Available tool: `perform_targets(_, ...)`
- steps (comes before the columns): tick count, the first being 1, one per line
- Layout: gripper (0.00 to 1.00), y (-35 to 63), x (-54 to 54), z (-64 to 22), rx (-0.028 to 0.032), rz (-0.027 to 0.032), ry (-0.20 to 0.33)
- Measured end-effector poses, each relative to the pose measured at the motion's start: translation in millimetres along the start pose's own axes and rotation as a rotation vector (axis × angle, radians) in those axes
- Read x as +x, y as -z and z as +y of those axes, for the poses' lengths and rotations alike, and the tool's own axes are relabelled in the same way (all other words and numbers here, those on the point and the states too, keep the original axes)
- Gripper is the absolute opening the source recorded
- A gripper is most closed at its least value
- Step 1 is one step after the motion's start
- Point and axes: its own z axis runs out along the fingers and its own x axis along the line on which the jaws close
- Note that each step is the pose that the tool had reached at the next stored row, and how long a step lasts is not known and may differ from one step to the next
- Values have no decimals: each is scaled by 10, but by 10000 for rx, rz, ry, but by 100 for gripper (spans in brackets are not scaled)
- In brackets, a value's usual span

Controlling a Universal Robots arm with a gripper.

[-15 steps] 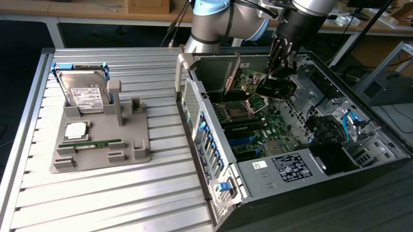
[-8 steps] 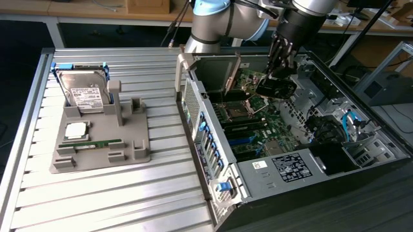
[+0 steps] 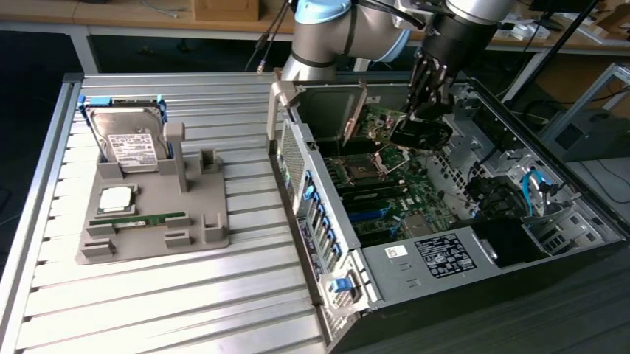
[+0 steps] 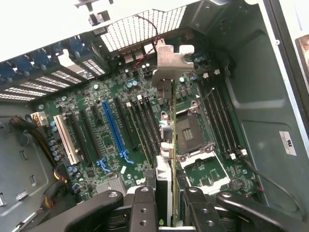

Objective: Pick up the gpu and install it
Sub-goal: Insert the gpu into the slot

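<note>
my fingers (image 4: pixel 144 203) pinch the gpu (image 4: pixel 164 176) from both sides, jaws partly closed on its thin body. gripper (image 4: pixel 170 212) hangs inside the open pc case (image 3: pixel 551 243), card edge-on and running away from me, silver bracket (image 4: pixel 170 65) at the far end toward the vented rear wall. the card floats above the motherboard (image 4: pixel 91 121), not seated; from the wrist it lies over the strip between the black slots and the bare cpu socket (image 4: pixel 188 133), with the blue slot (image 4: pixel 113 128) off to one side. my judgement: keep the card plumb, line its lower edge along the chosen slot and the bracket with the rear opening, and press evenly; a tilt would likely jam one end. loose black cable (image 4: pixel 270 181) near the case wall looks like a snag risk. beyond the case, in the exterior view, the gripper (image 3: pixel 421 133) sits above the board, power supply (image 3: pixel 443 254) nearer the camera. case rests on a slatted metal table (image 3: pixel 158 295); at the exterior view's left a grey fixture (image 3: pixel 212 236) carries a hard drive (image 3: pixel 133 144), a cpu chip (image 3: pixel 116 198) and a green memory stick (image 3: pixel 138 220). wooden desks (image 3: pixel 99 11) stand behind.
</note>
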Motion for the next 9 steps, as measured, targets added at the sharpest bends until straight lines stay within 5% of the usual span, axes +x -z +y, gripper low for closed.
perform_targets(9,27,0,-1,-3,-5,9,194)
